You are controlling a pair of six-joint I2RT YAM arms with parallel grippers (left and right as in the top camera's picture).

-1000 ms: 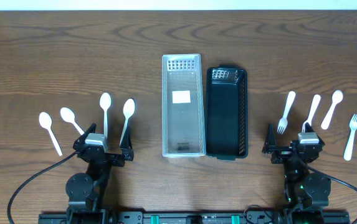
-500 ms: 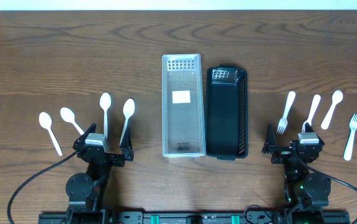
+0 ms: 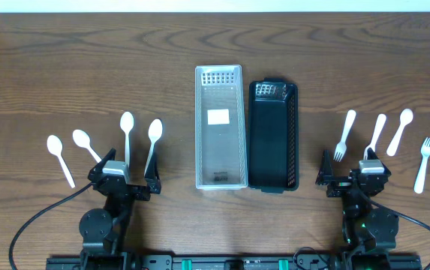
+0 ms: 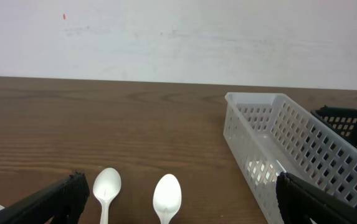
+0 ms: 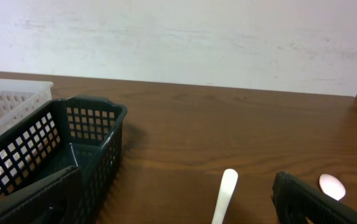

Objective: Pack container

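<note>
A clear white basket [image 3: 219, 127] and a black basket [image 3: 273, 135] stand side by side at the table's middle, both empty. Several white spoons lie at the left, two of them [image 3: 127, 127] [image 3: 154, 135] just ahead of my left gripper [image 3: 123, 178], which is open and empty; they show in the left wrist view [image 4: 106, 186] [image 4: 167, 196]. White forks [image 3: 344, 135] [image 3: 423, 161] and spoons [image 3: 401, 129] lie at the right. My right gripper [image 3: 350, 178] is open and empty, with a fork handle [image 5: 225, 194] between its fingers' line of sight.
The wooden table [image 3: 87, 67] runs to a white wall at the back. The white basket [image 4: 278, 149] shows at the right of the left wrist view, the black basket [image 5: 47, 155] at the left of the right wrist view.
</note>
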